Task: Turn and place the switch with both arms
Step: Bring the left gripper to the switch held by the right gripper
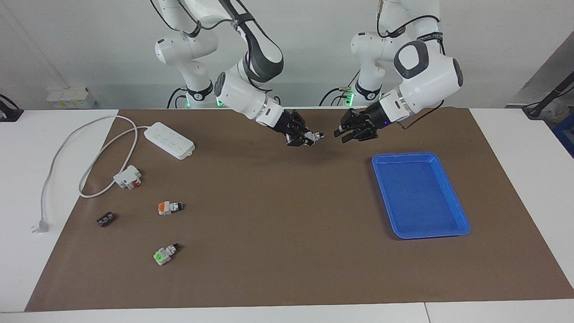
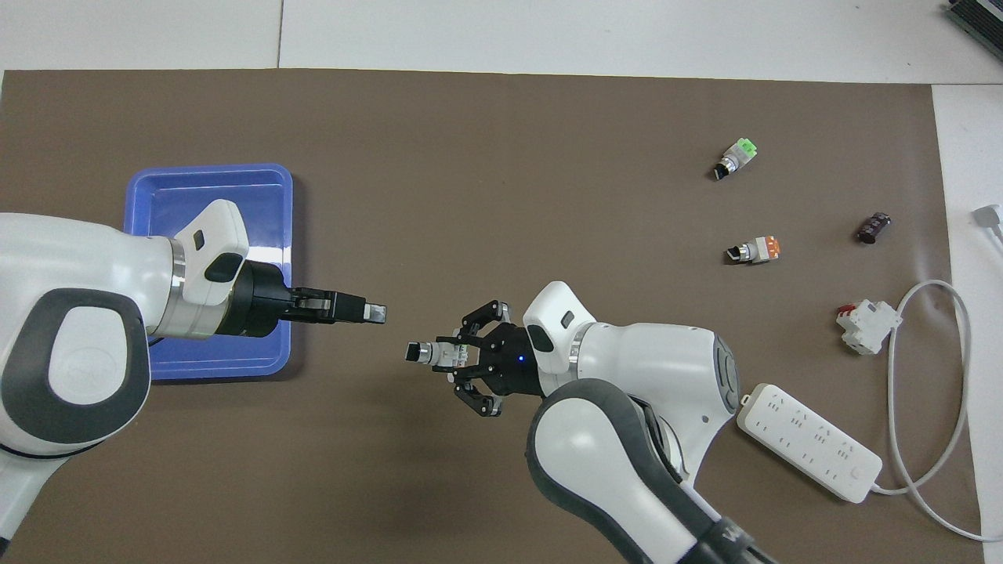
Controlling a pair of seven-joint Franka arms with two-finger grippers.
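My right gripper (image 1: 306, 138) is shut on the switch (image 1: 315, 136), a small white-grey body held level in the air over the brown mat. Its black knob points at my left gripper. In the overhead view the switch (image 2: 429, 353) sticks out of the right gripper (image 2: 458, 357). My left gripper (image 1: 341, 134) is open and empty, in the air a short gap from the knob, beside the blue tray (image 1: 421, 155). In the overhead view the left gripper (image 2: 374, 312) reaches out past the edge of the tray (image 2: 211, 184).
Toward the right arm's end lie an orange-ended switch (image 1: 169, 207), a green-ended switch (image 1: 165, 254), a white-red breaker (image 1: 128, 176), a small dark part (image 1: 106, 219) and a white power strip (image 1: 169, 140) with its cable.
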